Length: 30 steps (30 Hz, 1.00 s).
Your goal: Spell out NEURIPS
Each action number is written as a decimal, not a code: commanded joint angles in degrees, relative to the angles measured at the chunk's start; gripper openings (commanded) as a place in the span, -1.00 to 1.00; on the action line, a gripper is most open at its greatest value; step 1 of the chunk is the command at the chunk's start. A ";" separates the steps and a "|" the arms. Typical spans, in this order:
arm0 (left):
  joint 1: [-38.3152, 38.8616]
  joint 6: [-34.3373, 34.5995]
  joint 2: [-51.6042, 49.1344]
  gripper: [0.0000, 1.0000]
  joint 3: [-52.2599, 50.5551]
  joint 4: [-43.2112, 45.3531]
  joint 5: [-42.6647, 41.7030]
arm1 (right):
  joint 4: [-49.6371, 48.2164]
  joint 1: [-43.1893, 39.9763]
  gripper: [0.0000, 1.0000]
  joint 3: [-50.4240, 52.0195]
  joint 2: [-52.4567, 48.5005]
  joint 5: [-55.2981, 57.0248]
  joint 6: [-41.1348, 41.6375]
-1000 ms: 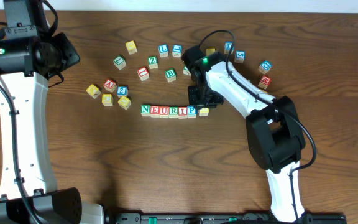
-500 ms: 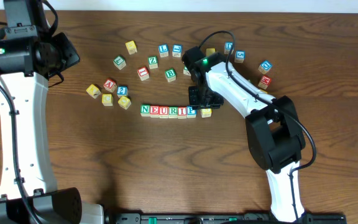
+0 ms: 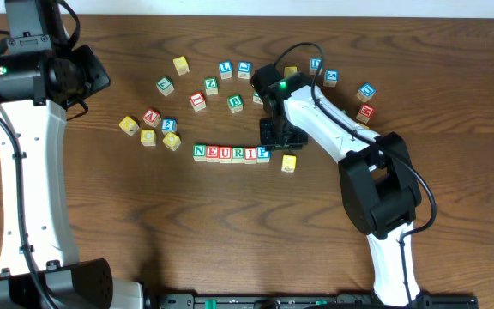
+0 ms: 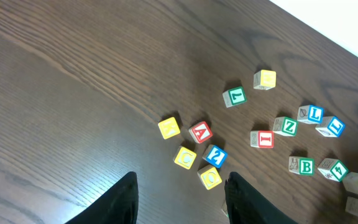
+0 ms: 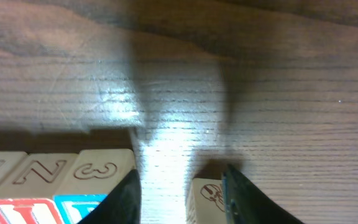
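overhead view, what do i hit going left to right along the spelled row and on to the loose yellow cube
green N → red E → red U → green R → red I → blue P → yellow cube, apart from the row

The table on the near side of the row of lettered cubes is bare wood, leaving a wide approach from the front edge. Behind the row, a narrow strip is free up to the B cube and its scattered neighbours. A cluster of loose cubes sits near the row's far left corner. The right gripper and right arm hang over the right end, where the yellow-faced cube leaves a small gap
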<state>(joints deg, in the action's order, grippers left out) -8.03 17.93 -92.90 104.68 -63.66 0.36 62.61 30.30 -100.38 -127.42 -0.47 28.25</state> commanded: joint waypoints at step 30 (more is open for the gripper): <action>-0.04 -0.76 -0.72 -0.10 -0.39 -0.15 0.33 | 13.62 3.04 -0.98 0.33 3.63 -4.02 -39.32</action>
<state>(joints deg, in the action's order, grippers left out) -8.03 17.93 -92.90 104.68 -63.66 0.36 76.64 32.49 -101.08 -124.79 -3.03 -4.51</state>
